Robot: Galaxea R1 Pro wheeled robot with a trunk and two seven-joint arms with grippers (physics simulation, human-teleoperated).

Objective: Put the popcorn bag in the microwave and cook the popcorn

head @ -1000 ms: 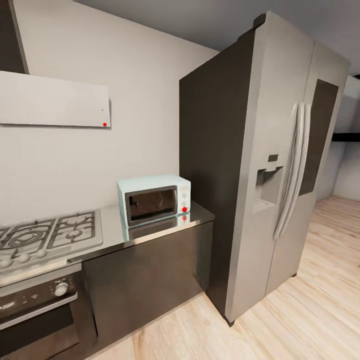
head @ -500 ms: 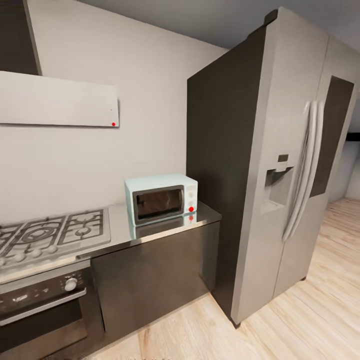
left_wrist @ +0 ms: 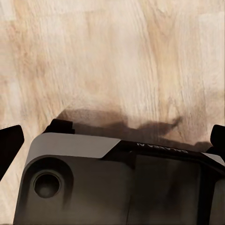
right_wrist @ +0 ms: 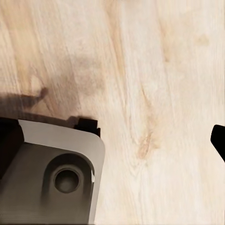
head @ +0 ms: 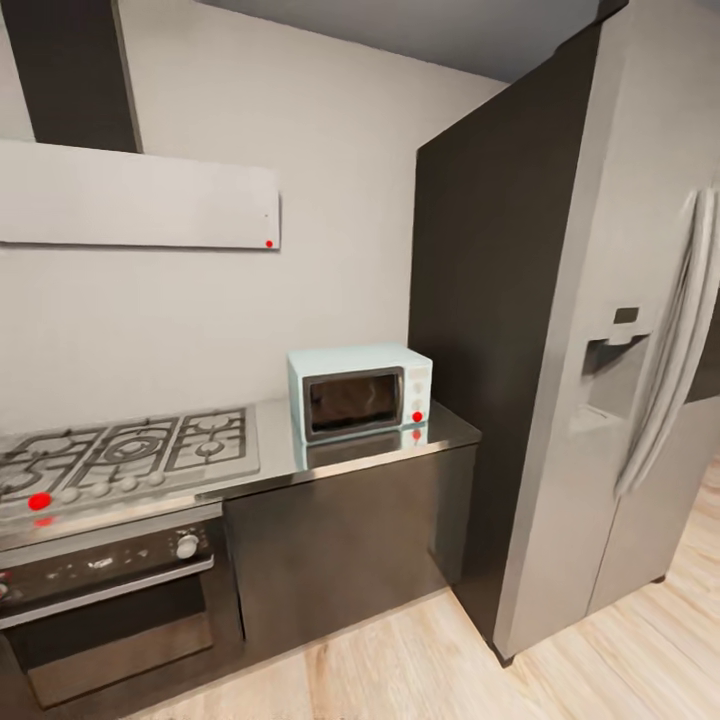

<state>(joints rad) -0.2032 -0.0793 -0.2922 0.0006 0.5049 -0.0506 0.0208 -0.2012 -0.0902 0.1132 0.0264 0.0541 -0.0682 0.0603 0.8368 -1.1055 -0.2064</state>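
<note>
The pale mint-blue microwave [head: 360, 392] stands with its dark glass door shut at the right end of the glossy grey countertop [head: 445, 432], close to the fridge. The popcorn bag and the popcorn are out of view. In the left wrist view my left gripper [left_wrist: 112, 140] is open, its dark fingertips [left_wrist: 9, 143] far apart over the wood floor. My right gripper [right_wrist: 112, 140] is open too, with one fingertip [right_wrist: 219, 140] at the frame's edge. Neither holds anything.
A grey gas hob [head: 130, 455] lies left of the microwave, with a dark oven [head: 110, 600] under it and a white hood [head: 140, 195] above. A tall grey fridge [head: 600, 330] fills the right. Both wrist views look down at the robot's base [left_wrist: 117, 187] and pale plank floor [head: 420, 660].
The whole head view has shifted: microwave, hob and fridge sit further right in the picture and slightly larger, so the camera has moved. Nothing in the kitchen itself has moved.
</note>
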